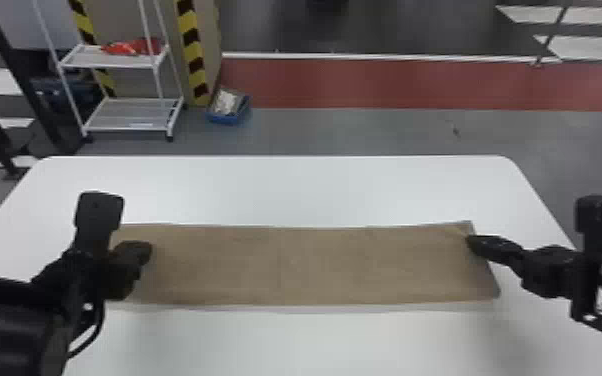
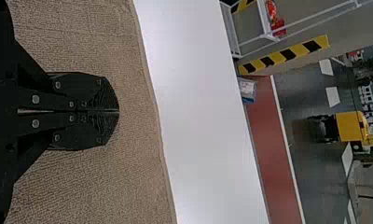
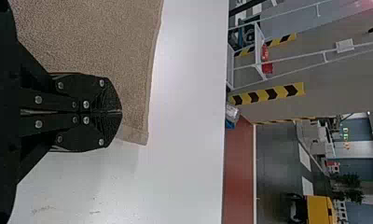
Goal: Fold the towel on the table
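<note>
In the head view the brown towel (image 1: 305, 265) lies as a long flat strip across the white table (image 1: 285, 190). My left gripper (image 1: 142, 252) is over the towel's left end, and my right gripper (image 1: 475, 245) is at its right edge, near the far right corner. The left wrist view has the left gripper (image 2: 118, 111) with its fingers closed together above the towel (image 2: 96, 37). Likewise shut, the right gripper (image 3: 121, 112) overlaps the towel's edge (image 3: 133, 135) in its wrist view. Whether cloth is pinched between either pair of fingertips I cannot tell.
Beyond the table's far edge stand a white wheeled rack (image 1: 132, 112) with red items and a blue box (image 1: 228, 106) on the floor. Bare tabletop shows on the far and near sides of the towel.
</note>
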